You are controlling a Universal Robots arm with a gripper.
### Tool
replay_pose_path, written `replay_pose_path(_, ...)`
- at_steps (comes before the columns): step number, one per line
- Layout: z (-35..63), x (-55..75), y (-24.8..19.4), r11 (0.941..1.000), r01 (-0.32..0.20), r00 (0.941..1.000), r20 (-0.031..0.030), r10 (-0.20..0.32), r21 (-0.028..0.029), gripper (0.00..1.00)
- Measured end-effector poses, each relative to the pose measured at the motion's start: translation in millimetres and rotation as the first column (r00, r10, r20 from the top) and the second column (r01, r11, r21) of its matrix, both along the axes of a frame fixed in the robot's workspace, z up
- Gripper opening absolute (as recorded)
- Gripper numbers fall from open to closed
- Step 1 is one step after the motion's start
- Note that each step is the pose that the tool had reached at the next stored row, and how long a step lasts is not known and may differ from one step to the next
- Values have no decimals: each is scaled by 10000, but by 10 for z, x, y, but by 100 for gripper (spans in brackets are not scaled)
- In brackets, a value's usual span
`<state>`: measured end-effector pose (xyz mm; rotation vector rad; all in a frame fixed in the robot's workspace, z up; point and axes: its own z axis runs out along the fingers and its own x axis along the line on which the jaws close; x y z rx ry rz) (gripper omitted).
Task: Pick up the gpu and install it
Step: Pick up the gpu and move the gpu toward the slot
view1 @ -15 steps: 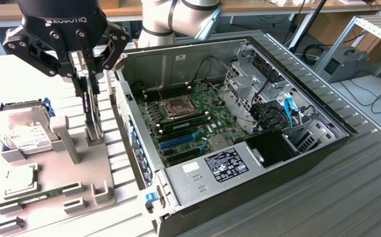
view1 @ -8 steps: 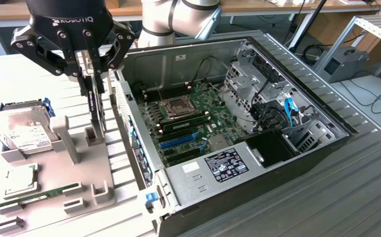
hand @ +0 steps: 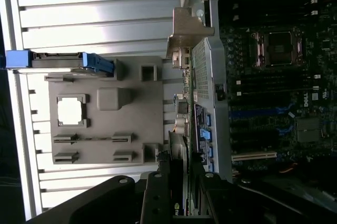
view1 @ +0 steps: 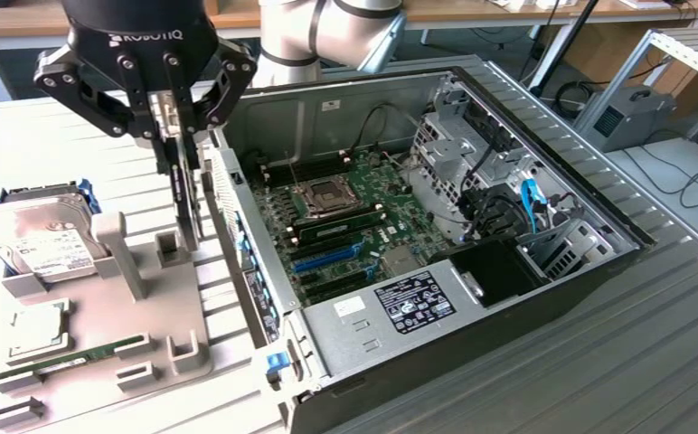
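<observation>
My gripper [view1: 171, 134] hangs above the grey holder tray [view1: 144, 312], on the exterior view's left of the open computer case [view1: 590, 217]. It is shut on the gpu [view1: 187, 203], which hangs upright and edge-on as a thin dark card beneath the fingers. The card's lower end is clear of the tray's slotted posts; it does not touch them. In the wrist view the gpu [hand: 182, 129] runs out from my gripper [hand: 181, 184] to its silver end bracket [hand: 185, 32], between the tray [hand: 105, 129] and the case's side. The motherboard [view1: 349, 212] lies exposed inside the case.
On the tray sit a hard drive [view1: 35, 240] with a white label, a CPU [view1: 38, 327] and a narrow green RAM stick [view1: 71, 354]. The case's near wall [view1: 234, 226] stands right beside the card. Cables [view1: 524, 203] and a drive cage fill the case's far side.
</observation>
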<state>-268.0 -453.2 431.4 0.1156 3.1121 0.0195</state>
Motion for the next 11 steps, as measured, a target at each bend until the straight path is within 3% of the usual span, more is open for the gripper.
replay_pose_path(11, 0, 96, 0, 10000, -1, 10000, 0, 1, 1, 26)
